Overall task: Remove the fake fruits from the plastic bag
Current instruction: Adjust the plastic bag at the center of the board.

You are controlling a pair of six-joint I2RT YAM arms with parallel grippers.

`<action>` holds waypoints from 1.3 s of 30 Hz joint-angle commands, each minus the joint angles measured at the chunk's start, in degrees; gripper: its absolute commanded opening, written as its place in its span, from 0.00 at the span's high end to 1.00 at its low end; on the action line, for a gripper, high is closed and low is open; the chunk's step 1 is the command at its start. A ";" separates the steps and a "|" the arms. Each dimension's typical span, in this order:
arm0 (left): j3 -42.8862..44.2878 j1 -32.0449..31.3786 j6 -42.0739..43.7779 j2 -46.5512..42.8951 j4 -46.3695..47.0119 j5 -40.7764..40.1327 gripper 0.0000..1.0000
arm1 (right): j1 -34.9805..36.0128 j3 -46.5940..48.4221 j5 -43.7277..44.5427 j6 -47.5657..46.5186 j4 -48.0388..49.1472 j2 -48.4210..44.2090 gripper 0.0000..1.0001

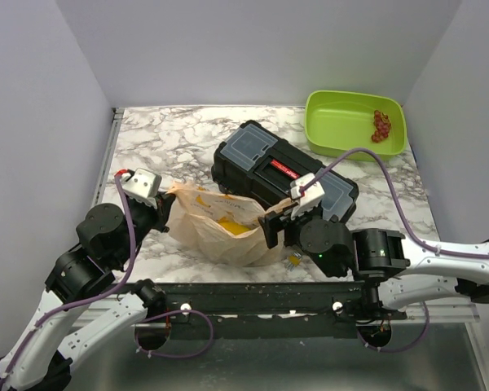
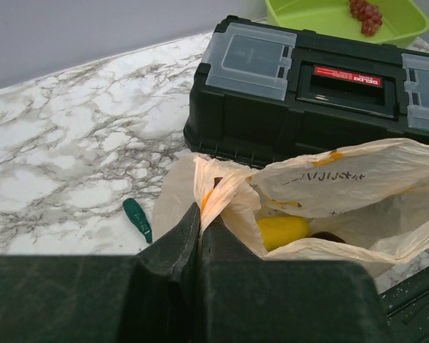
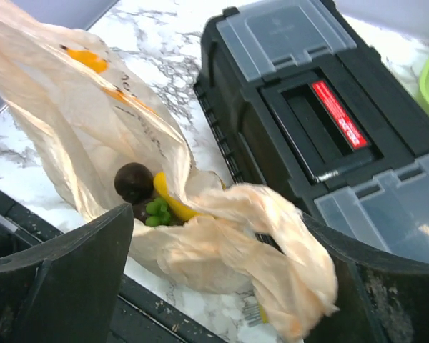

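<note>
My left claw [image 2: 199, 218] pinched the left rim of the crinkly tan plastic bag [image 2: 343, 175] lying just near of the black plastic toolbox [image 1: 265, 159], so my wide-spread right claw [image 3: 222, 229] needed, I judged, to reach low past loose film for the dark round plastic plum [image 3: 134, 181] and yellow oval lemon [image 2: 282, 230] inside

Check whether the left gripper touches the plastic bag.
Touching. The left wrist view shows the left gripper shut on a bunched edge of the plastic bag.

Top view looks down from behind; both close wrist views share bag [image 2: 343, 179] and toolbox [image 2: 272, 121].
</note>
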 commanded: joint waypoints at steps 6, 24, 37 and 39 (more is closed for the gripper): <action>-1.94 0.27 -1.34 -1.83 1.19 2.17 1.00 | -0.07 12.66 -5.46 -6.59 -0.23 6.64 0.00; -2.42 0.29 -2.22 -3.01 0.15 3.34 1.00 | -7.09 22.97 -20.88 -7.81 1.88 25.97 0.19; -3.80 0.22 -1.26 -4.05 0.63 0.23 1.00 | -9.66 19.01 -7.78 -9.44 -5.07 12.03 0.00; -3.83 0.25 -1.26 -3.99 0.23 -0.25 1.00 | -9.71 18.83 -7.97 -9.68 -5.37 9.86 0.00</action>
